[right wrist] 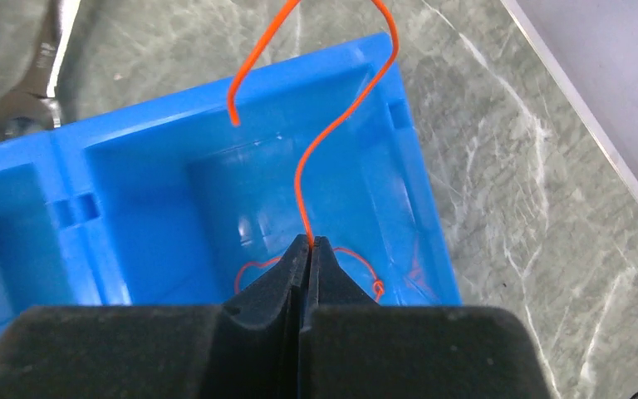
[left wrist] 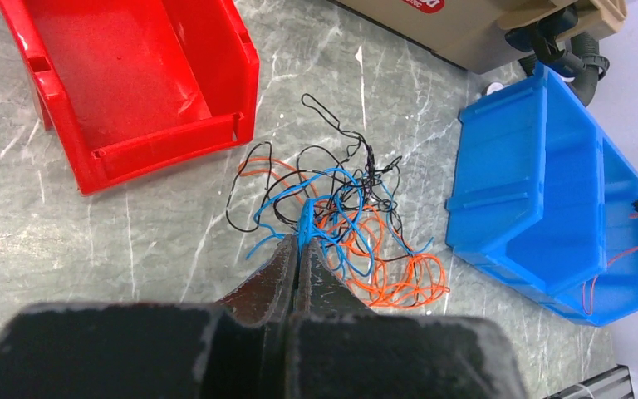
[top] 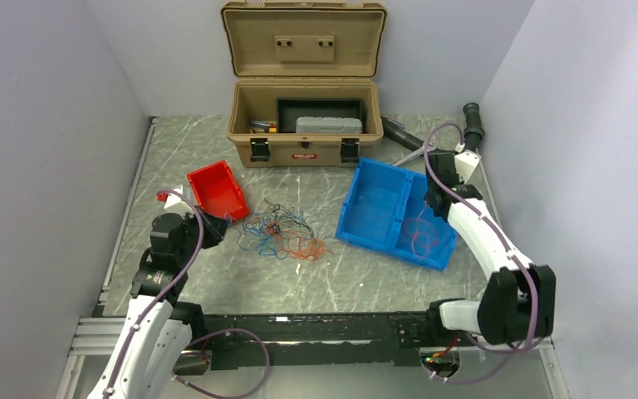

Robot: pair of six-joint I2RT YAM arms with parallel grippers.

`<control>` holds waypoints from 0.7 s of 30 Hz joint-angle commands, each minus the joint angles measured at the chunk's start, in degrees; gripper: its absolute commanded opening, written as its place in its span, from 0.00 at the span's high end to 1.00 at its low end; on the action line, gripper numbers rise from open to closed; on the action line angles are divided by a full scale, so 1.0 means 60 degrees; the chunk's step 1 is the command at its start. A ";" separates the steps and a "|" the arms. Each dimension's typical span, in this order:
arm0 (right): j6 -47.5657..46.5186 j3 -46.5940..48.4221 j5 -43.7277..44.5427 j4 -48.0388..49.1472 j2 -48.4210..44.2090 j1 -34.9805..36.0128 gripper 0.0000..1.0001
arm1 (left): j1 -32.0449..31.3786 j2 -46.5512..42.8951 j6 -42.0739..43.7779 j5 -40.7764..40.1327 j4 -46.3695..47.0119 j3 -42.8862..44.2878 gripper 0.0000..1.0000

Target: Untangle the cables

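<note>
The cables lie as a small tangle of blue, black and orange wires on the marble table, between the red bin and the blue bin. In the left wrist view the tangle spreads just beyond my left gripper, which is shut on a blue wire at its near edge. My right gripper hangs over the blue bin, shut on a single orange wire that curls upward from the tips. More orange wire lies on the bin's floor.
A red bin stands left of the tangle and the blue bin to its right. An open tan toolbox sits at the back. A wrench lies beyond the blue bin. A black hose rests at the back right.
</note>
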 commanded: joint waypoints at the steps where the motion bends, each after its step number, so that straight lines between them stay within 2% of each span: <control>1: 0.0612 0.0064 0.0863 0.0562 0.0750 -0.0067 1.00 | 0.0040 0.0012 0.0194 0.0253 0.0507 0.0193 1.00; 5: 0.0818 -0.0094 0.0177 0.0629 0.1359 -0.0074 1.00 | 0.0040 0.0116 0.0204 0.0620 0.0814 0.0084 1.00; 10: 0.1624 -0.0822 -0.1140 0.1138 0.1252 -0.0066 1.00 | 0.0040 0.0276 0.0232 0.0946 0.1130 -0.0029 1.00; 16: 0.2388 -0.1373 -0.1795 0.1434 0.1671 -0.0177 1.00 | 0.0040 0.0285 0.0355 0.0923 0.1102 -0.0019 1.00; 20: 0.2409 -0.1064 -0.1871 0.1260 0.1781 -0.0321 1.00 | 0.0040 0.0286 0.0464 0.0919 0.0982 0.0063 1.00; 21: 0.2410 -0.0842 -0.1708 0.1003 0.1756 -0.0319 0.95 | 0.0040 0.0265 0.0488 0.0933 0.0963 0.0070 1.00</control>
